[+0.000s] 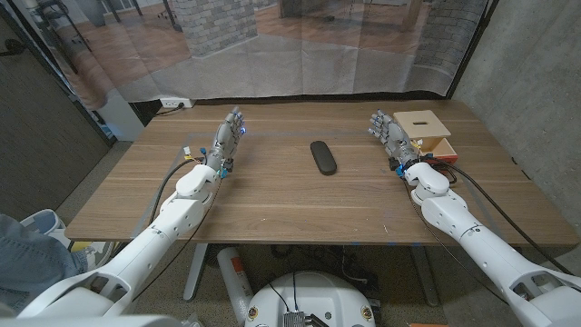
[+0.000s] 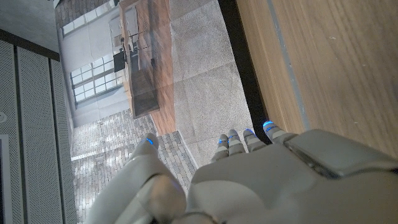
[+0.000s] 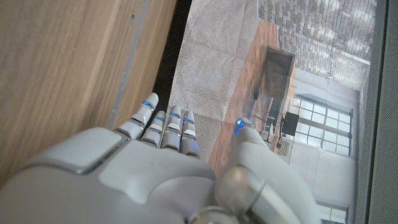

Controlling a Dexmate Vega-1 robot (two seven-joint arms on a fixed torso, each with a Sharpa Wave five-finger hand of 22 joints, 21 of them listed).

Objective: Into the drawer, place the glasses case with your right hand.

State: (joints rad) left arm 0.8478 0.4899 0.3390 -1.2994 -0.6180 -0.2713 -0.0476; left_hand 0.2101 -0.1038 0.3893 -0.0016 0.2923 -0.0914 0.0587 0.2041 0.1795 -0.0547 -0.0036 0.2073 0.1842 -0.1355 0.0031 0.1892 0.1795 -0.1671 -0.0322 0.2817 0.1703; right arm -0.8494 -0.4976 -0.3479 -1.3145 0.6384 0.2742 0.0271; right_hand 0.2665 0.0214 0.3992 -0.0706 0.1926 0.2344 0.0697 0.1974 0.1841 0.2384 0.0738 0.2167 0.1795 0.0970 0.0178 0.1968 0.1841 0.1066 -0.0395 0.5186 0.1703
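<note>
Glasses case (image 1: 323, 156) apparently well left of right hand (image 1: 388, 136)

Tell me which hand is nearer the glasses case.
Right, though only slightly. The glasses case lies mid-table between both; the right hand holds nothing near the drawer box, the left hand waits opposite.

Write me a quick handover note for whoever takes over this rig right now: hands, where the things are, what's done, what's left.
Left robot hand: open, holds nothing, over the table's left half.
Right robot hand: open, holds nothing, beside the light wooden drawer box at the wooden table's far right.
Dark oval glasses case: lying mid-table, between both hands, untouched.
Done: nothing yet.
Left: grasp the case with the right hand and place it in the drawer; whether the drawer is open is hard to tell from here.
</note>
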